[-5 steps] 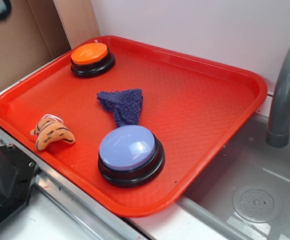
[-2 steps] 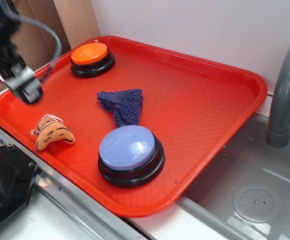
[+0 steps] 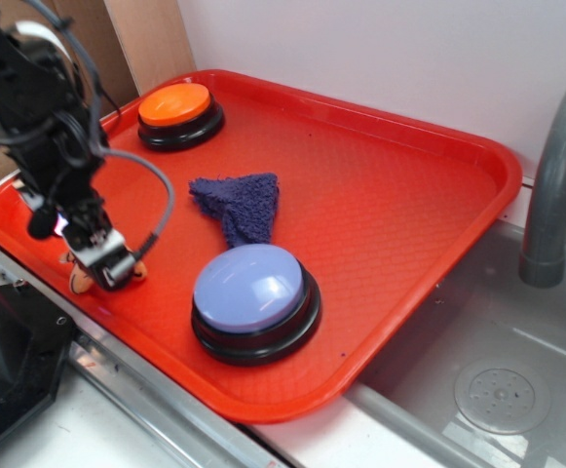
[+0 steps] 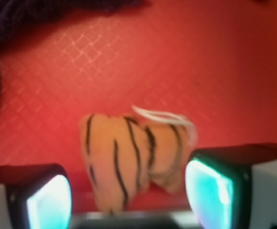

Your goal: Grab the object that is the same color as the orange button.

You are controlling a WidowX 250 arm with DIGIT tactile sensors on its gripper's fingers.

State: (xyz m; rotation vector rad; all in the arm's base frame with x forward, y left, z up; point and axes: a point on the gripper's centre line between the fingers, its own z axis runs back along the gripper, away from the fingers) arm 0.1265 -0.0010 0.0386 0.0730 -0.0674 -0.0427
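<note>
The orange striped plush toy (image 4: 128, 155) lies on the red tray (image 3: 380, 185) near its front left edge. In the exterior view only small bits of the toy (image 3: 80, 283) show beside the gripper. My gripper (image 3: 107, 265) is low over the toy and open, with a finger (image 4: 47, 200) on each side of it; the toy sits between them untouched. The orange button (image 3: 175, 109) on its black base stands at the tray's far left corner, well behind the gripper.
A purple knitted cloth (image 3: 239, 203) lies mid-tray. A large lavender-blue button (image 3: 253, 297) stands just right of the gripper. A grey faucet (image 3: 555, 185) and a sink (image 3: 497, 390) are to the right. Cardboard stands behind the tray.
My arm came in from the upper left and moved almost straight down, from high above the plush toy to just over it. The toy has not moved.
</note>
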